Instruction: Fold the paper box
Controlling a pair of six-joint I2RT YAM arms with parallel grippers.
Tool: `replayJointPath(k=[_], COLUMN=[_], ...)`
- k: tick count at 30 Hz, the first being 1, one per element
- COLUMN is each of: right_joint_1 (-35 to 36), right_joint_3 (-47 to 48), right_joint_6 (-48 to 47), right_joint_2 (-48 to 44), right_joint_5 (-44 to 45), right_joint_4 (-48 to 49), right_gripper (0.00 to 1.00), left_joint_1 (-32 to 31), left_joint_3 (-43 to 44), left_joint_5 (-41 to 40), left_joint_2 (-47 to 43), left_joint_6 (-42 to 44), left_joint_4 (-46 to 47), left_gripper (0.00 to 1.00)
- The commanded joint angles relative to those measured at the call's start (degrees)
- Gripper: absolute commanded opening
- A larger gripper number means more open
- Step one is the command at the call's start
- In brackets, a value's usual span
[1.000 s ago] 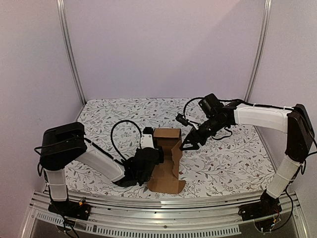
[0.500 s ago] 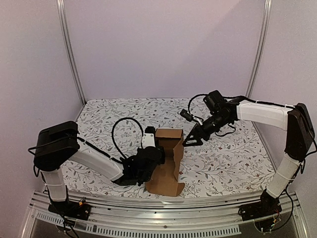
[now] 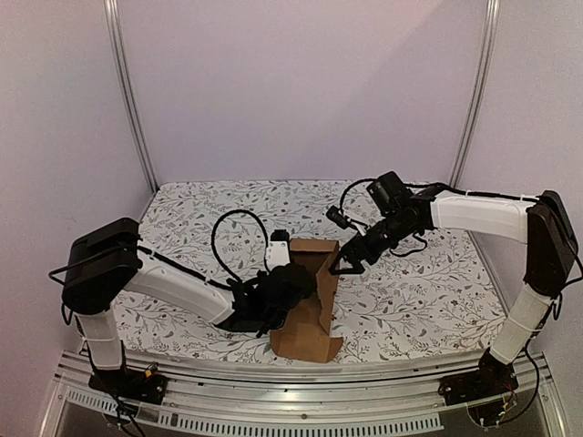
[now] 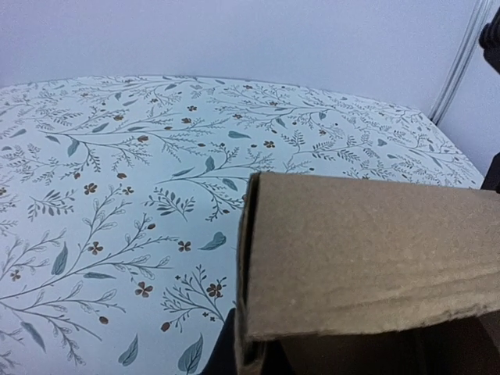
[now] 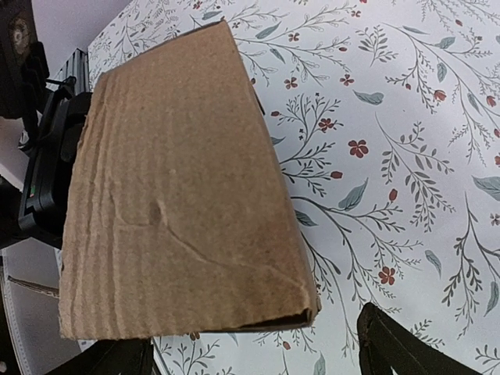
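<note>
1. The paper box (image 3: 308, 309) stands upright on the flower-patterned table (image 3: 428, 300), close to the near edge and about midway between the left and right edges. It is only partly formed: the side facing up is open, and a tall panel on the right side has an irregular, stepped outline.
2. The left gripper (image 3: 293, 284) is against the box's left side, about halfway up, with its arm lying low over the table from the near-left corner.
3. In the left wrist view, the edge of a cardboard wall runs straight down into the jaws. One dark finger (image 4: 226, 351) lies against its outer face, and there is dark on the inner side too. I read the jaws as closed onto that wall.
4. The right gripper (image 3: 344, 266) reaches in from the right edge and sits at the box's upper right, near the top of the tall panel.
5. In the right wrist view, its fingers (image 5: 394, 344) are spread wide with nothing clamped. A cardboard panel fills the view above them, its lower corner over the gap. I cannot tell whether either finger touches it.
</note>
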Motion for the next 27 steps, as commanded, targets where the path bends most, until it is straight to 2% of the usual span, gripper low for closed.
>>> replayJointPath(k=[1,5,11,20,23,27], right_joint_1=[0.96,0.96,0.98,2.8,4.09,4.59], right_joint_3=[-1.65,-1.64,-3.61,-2.9,-3.6,-3.34], right_joint_6=[0.52,-1.56,-6.15,-4.75,-4.72,-0.03], right_joint_2=[-3.17,-3.77,-7.52,-6.7,-7.33,-7.29], right_joint_5=[1.85,1.35,-3.69,-1.15,3.09,13.3], right_joint_4=[3.85,2.93,2.38,1.72,2.6,5.22], right_gripper=[0.9,0.99,0.99,0.99,0.99,0.99], left_joint_1=[-1.48,-1.39,-1.06,-1.13,-1.1,-1.21], left_joint_3=[1.77,1.59,1.23,2.53,4.22,6.77], left_joint_5=[1.52,1.23,-0.64,-2.69,-3.52,-4.43], left_joint_2=[-0.68,-1.66,-3.42,-3.14,-2.86,-2.41], left_joint_6=[-2.72,-3.11,-4.12,-6.36,-5.87,-7.13], left_joint_4=[-1.03,-1.93,-4.45,-7.22,-8.5,-12.01], left_gripper=[0.0,0.0,0.0,0.0,0.0,0.0])
